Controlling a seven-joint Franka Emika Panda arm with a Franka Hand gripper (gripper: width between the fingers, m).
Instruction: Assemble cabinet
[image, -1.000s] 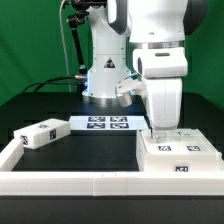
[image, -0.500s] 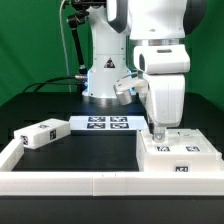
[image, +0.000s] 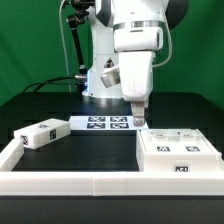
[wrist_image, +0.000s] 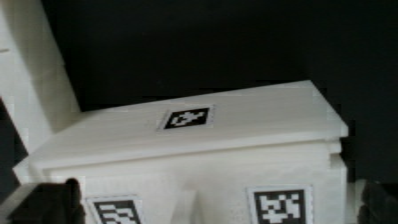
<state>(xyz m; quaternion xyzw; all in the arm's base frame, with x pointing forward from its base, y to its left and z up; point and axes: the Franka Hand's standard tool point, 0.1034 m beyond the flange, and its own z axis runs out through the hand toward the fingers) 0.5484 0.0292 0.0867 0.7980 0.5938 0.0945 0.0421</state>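
Pincer (image: 137, 117) (jaws spread, grasping nothing) hovers above the far edge of the cabinet (image: 178, 152) — small tagged block (image: 42, 134) lies well apart on the surface (image: 40, 105).

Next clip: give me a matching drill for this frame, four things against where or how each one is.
1 cabinet body
2 small block
3 marker board
4 fingers

a at the exterior view's left
b spread apart, holding nothing
c at the exterior view's right
d lying flat, centre

Pairs: 1-c, 2-a, 3-d, 4-b
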